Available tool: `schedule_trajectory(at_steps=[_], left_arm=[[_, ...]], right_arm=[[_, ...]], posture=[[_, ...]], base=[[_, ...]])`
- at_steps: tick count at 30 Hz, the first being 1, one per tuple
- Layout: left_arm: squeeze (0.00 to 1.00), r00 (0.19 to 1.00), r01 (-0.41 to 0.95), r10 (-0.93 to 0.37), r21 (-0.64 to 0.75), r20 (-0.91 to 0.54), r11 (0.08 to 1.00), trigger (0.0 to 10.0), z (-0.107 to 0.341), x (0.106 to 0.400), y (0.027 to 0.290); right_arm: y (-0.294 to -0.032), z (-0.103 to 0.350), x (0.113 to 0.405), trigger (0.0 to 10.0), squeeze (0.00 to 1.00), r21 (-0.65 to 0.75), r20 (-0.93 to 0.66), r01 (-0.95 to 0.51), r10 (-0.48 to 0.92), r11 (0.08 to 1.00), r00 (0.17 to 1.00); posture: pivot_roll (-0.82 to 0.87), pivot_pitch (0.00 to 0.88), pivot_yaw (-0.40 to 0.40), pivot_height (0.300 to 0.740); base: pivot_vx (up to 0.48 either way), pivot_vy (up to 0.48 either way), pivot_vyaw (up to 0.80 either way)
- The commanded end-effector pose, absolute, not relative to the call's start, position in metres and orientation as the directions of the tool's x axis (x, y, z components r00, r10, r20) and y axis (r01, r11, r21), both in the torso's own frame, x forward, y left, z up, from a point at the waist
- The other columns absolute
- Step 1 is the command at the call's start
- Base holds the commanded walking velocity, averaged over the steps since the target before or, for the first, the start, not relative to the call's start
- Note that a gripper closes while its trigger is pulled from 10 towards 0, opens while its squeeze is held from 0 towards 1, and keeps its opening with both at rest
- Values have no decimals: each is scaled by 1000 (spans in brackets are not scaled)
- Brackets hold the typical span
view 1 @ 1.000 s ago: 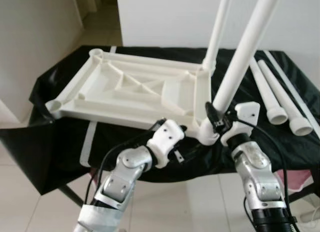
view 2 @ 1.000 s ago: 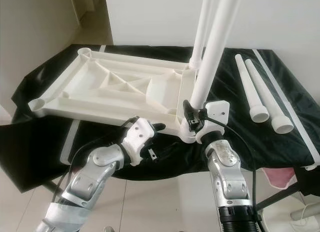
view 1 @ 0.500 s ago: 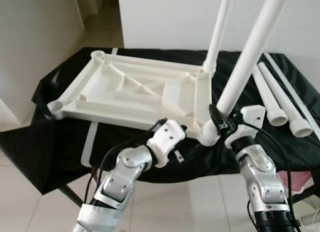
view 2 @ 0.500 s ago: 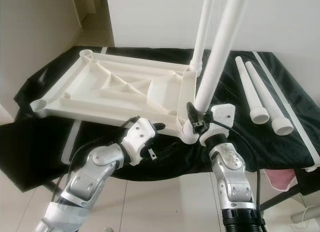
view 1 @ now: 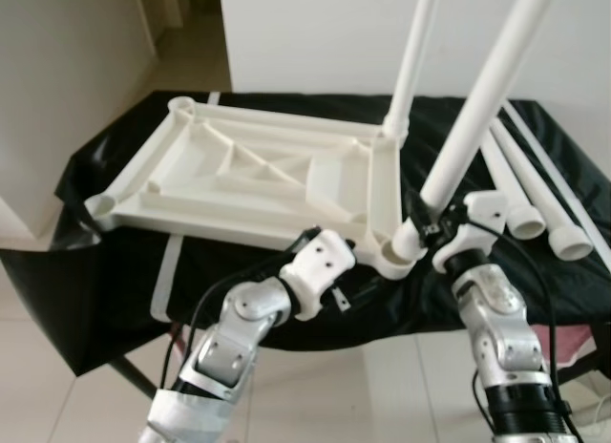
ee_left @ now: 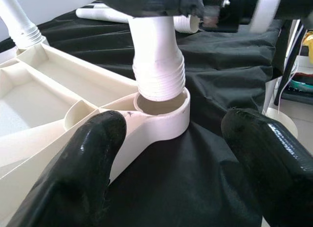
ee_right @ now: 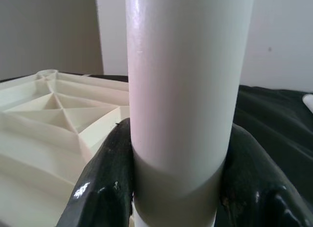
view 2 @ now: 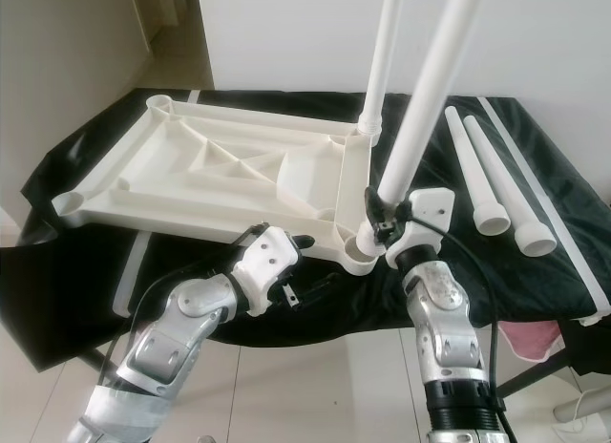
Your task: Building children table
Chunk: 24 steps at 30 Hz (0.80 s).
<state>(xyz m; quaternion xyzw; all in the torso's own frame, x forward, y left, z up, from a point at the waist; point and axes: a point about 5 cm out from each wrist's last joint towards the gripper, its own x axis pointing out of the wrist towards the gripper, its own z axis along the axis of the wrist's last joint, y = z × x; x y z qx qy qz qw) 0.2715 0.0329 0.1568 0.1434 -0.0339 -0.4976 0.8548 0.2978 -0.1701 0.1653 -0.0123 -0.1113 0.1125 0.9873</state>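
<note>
The white table top (view 1: 239, 171) lies upside down on a black cloth. One white leg (view 1: 412, 61) stands in its far right corner socket. My right gripper (view 1: 431, 225) is shut on a second leg (view 1: 482, 99) low on its shaft; this leg leans to the right. Its threaded end (ee_left: 159, 78) is held just above the near right socket (ee_left: 166, 117), with the threads still showing. In the right wrist view the fingers (ee_right: 105, 183) clasp the leg's shaft (ee_right: 181, 90). My left gripper (ee_left: 171, 139) is open just in front of that socket, one finger at each side, holding nothing.
Two loose legs (view 2: 477, 171) (view 2: 511, 190) lie on the black-covered table (view 2: 458, 128) at the right, beside a long white strip (view 2: 558, 204). A white wall rises behind. Tiled floor (view 1: 57, 386) lies below the near edge, and something pink (view 2: 535, 343) hangs at the lower right.
My right gripper has shifted a little to the right with the leg, which now leans more. The left arm has stayed where it was.
</note>
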Motion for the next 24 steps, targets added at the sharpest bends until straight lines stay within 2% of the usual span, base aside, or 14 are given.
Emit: schedule_trajectory(at_steps=[1,17,24], left_arm=[[0,575,789,-816,308,-62,532,10000,160,274,35],[0,583,775,-811,331,-47,538,10000,165,278,35],[0,582,773,-812,338,-41,537,10000,167,279,34]], right_arm=[[-169,141,293,10000,0,-52,110,-244,248,968,962],[-161,132,286,10000,0,-161,96,-345,363,925,927],[-161,130,286,10000,0,-117,105,-365,377,924,920]], posture=[[-56,46,-27,740],[-64,48,-17,740],[-63,48,-15,740]], base=[[0,0,0],[0,0,0],[0,0,0]])
